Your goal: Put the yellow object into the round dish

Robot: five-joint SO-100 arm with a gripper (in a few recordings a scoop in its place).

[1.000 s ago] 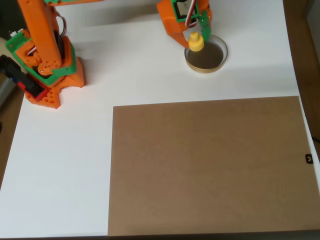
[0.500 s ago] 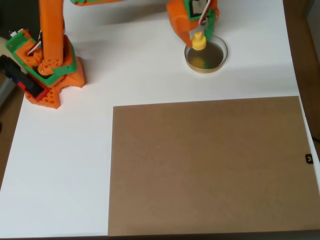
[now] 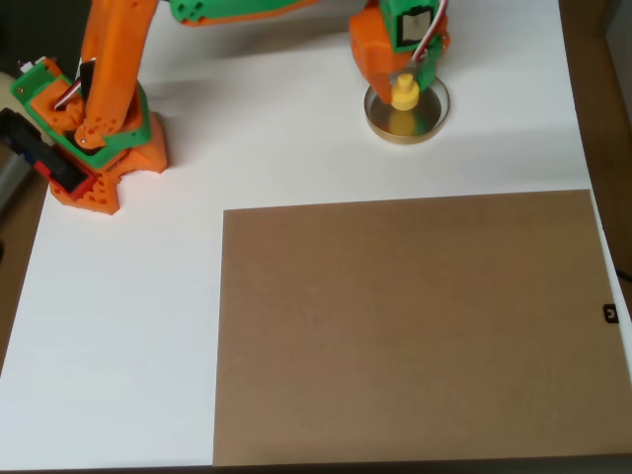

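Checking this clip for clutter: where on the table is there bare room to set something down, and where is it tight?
Free: the white table left of the brown board, and the strip between the arm base and the round dish. The board itself is bare. Crowded: the dish, where the gripper holds the yellow object over it.

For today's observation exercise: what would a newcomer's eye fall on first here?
The orange and green arm at the top left, reaching across the white table. Its gripper holds a yellow peg over the round dish near the top edge. A big brown board fills the lower right.
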